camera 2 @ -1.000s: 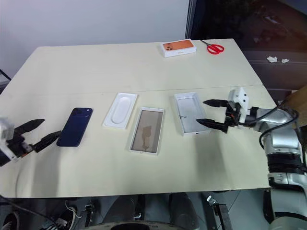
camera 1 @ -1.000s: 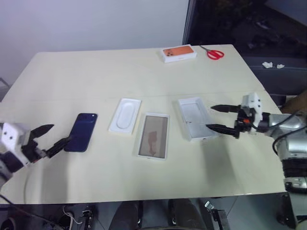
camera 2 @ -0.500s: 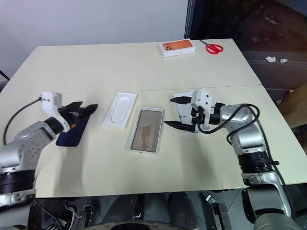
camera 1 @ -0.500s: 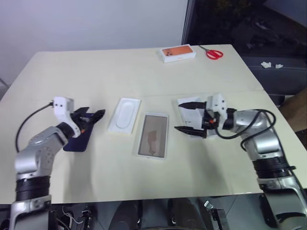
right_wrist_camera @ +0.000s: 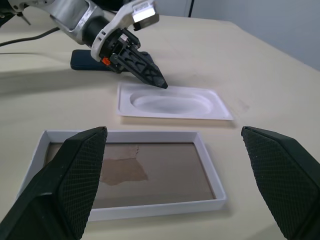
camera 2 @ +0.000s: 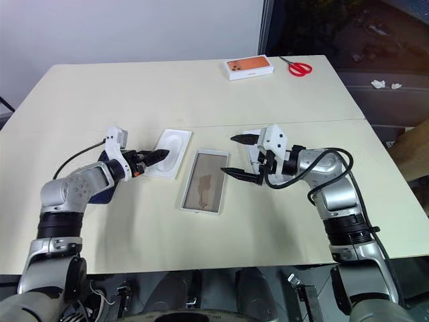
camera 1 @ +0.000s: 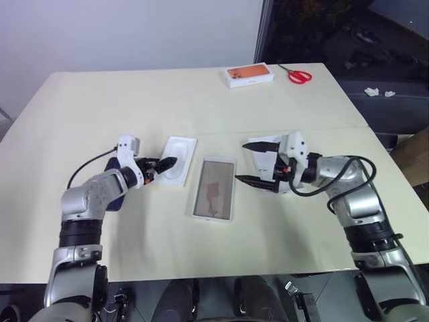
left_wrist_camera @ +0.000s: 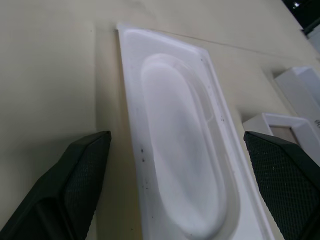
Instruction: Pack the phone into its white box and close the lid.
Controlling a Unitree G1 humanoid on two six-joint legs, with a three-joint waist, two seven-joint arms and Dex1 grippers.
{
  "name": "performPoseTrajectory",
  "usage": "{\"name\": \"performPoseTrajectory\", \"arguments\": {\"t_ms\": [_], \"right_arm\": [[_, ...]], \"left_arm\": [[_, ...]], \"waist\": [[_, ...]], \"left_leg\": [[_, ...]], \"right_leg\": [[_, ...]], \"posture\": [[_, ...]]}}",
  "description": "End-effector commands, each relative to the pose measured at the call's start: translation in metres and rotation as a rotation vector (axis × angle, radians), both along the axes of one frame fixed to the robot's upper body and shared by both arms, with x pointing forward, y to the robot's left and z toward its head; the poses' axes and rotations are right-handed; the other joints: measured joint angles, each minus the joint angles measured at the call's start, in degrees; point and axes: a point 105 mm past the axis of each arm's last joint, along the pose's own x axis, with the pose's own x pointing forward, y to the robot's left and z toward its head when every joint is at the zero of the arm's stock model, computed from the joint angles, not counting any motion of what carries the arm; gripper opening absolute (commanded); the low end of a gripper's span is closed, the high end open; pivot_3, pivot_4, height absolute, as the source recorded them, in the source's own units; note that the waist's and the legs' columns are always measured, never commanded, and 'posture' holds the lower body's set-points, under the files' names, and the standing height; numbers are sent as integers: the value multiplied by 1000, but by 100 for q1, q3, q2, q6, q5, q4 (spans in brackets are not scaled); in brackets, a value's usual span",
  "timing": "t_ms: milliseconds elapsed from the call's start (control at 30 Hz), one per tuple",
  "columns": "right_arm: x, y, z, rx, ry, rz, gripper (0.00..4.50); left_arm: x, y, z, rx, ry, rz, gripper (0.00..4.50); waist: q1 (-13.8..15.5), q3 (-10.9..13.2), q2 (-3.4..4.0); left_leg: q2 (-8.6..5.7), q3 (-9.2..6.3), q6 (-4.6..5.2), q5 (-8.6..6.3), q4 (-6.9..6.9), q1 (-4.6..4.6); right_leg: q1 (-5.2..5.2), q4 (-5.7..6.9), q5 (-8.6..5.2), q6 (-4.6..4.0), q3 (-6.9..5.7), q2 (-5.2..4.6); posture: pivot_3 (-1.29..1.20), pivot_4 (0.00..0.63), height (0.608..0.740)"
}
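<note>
the slim dark navy phone point(right_wrist_camera: 95, 60) lies flat at the left, mostly hidden behind the left arm. the left gripper point(camera 1: 163, 166), jaws wide and empty, hovers over the thin white moulded insert point(camera 1: 175, 160), not the phone, so it may grab the wrong piece. the right gripper point(camera 1: 258, 163), wide and empty, hangs between the shallow white box point(camera 1: 214, 189) and the white lid point(camera 1: 267, 155), and could nudge either.

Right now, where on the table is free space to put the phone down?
Bare table lies between the orange-topped box and the insert, and along the near edge below the white box. The middle row is crowded.
</note>
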Motion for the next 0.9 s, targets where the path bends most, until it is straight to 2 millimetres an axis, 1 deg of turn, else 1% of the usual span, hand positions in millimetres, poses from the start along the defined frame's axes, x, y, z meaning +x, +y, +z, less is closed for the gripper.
{"name": "performPoseTrajectory", "arguments": {"t_ms": [33,100,133,200,267,300,600,767,867,900], "right_arm": [[-3,-3,16,11,-67,1,4495],[-4,-3,16,12,-68,2,4495],[-5,-3,16,13,-69,1,4500],[-5,-3,16,13,-69,0,4500],[-7,-3,16,13,-69,1,4500],[-8,-2,16,13,-70,2,4500],[-9,1,20,24,-78,9,4500],[-8,1,24,35,-88,11,4500],[-8,1,25,34,-89,11,4500],[-8,1,25,32,-89,12,4500]], "left_arm": [[1,1,-1,-44,12,13,4471],[0,-1,-5,-82,39,11,4471],[0,-2,-8,-86,50,11,4243],[-2,-3,-13,-104,64,10,3667],[-4,-5,-17,-107,68,3,2721],[-5,-7,-17,-128,72,1,2336],[-11,-9,-28,-179,109,42,2336],[-14,-14,-34,-210,128,27,2336],[-14,-13,-34,-224,122,46,1559],[-13,-12,-33,-226,123,50,1061]], "waist": [[-1,0,0],[2,0,0],[2,0,0],[3,0,0],[8,0,0],[12,0,0],[14,0,0],[14,0,0],[18,-1,0],[19,-1,0]], "left_leg": [[0,0,0,0,2,0],[0,-1,0,0,6,1],[0,-1,-1,1,7,1],[0,-3,-1,1,8,1],[0,-3,-1,0,8,1],[0,-3,-1,0,8,0],[0,-4,-1,0,8,1],[-1,-4,-1,0,8,1],[-1,-5,-1,0,8,1],[-1,-5,-1,0,8,1]], "right_leg": [[1,1,1,2,0,0],[4,2,3,6,0,0],[5,2,4,7,0,0],[5,2,5,9,0,0],[5,1,5,9,0,0],[5,0,5,9,0,0],[7,-2,5,9,0,-1],[8,-2,5,9,0,-1],[8,-2,5,9,0,-1],[8,-2,5,9,0,-1]], "posture": [[0,150,740],[0,150,740],[0,150,740],[0,150,740],[0,150,740],[0,150,740],[0,150,740],[0,150,740],[0,150,740],[0,150,740]]}}
